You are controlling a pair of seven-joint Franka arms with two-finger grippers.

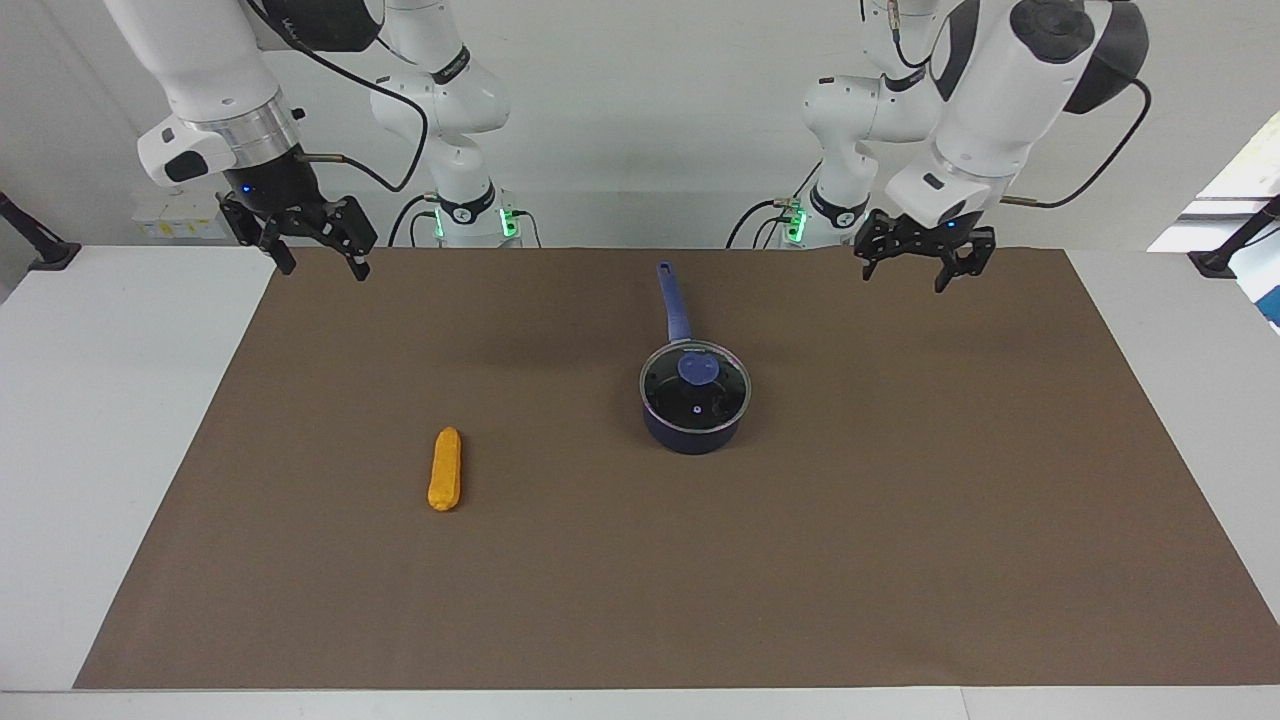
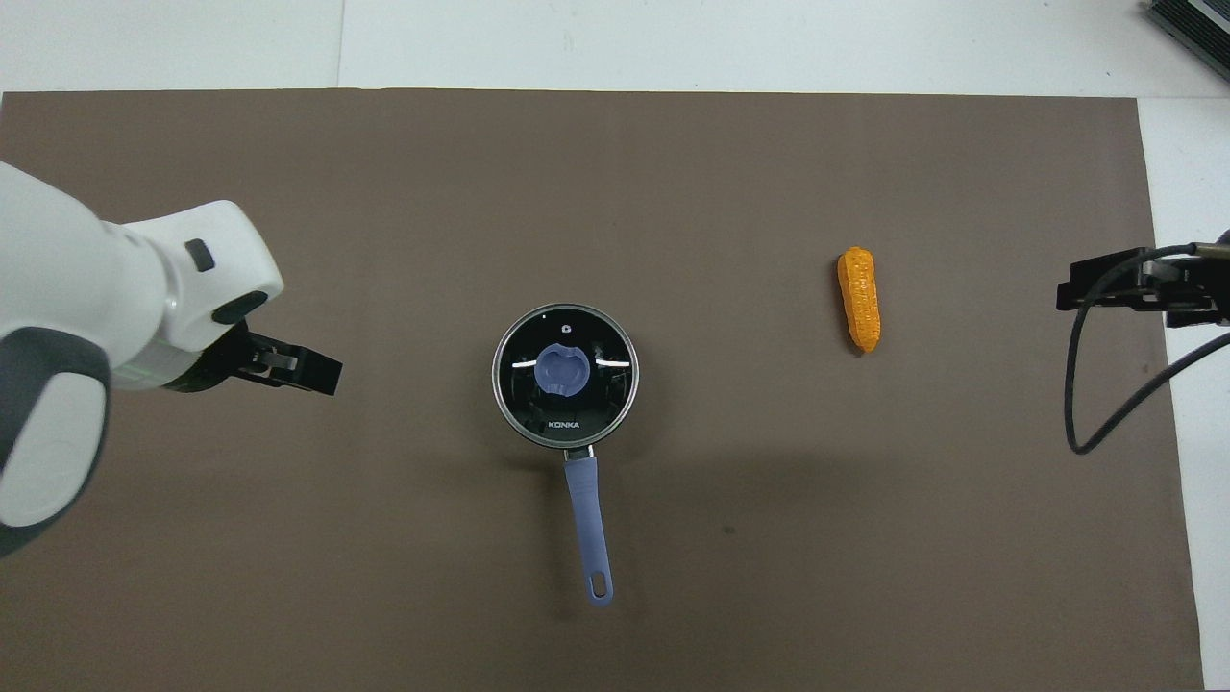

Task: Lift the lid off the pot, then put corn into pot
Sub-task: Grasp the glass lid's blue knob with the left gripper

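The dark blue pot (image 1: 690,432) stands near the middle of the brown mat, its long handle (image 1: 673,300) pointing toward the robots. The glass lid (image 1: 695,398) with a blue knob sits on it; it also shows in the overhead view (image 2: 601,396). The orange-yellow corn (image 1: 446,482) lies flat on the mat toward the right arm's end, beside the pot; the overhead view shows it too (image 2: 859,300). My left gripper (image 1: 905,276) hangs open and empty above the mat's left side. My right gripper (image 1: 323,268) hangs open and empty above the mat's right side.
The brown mat (image 1: 900,560) covers most of the white table (image 1: 90,450). Black clamps stand at both ends of the table. A cable loops from the right arm (image 2: 1081,404).
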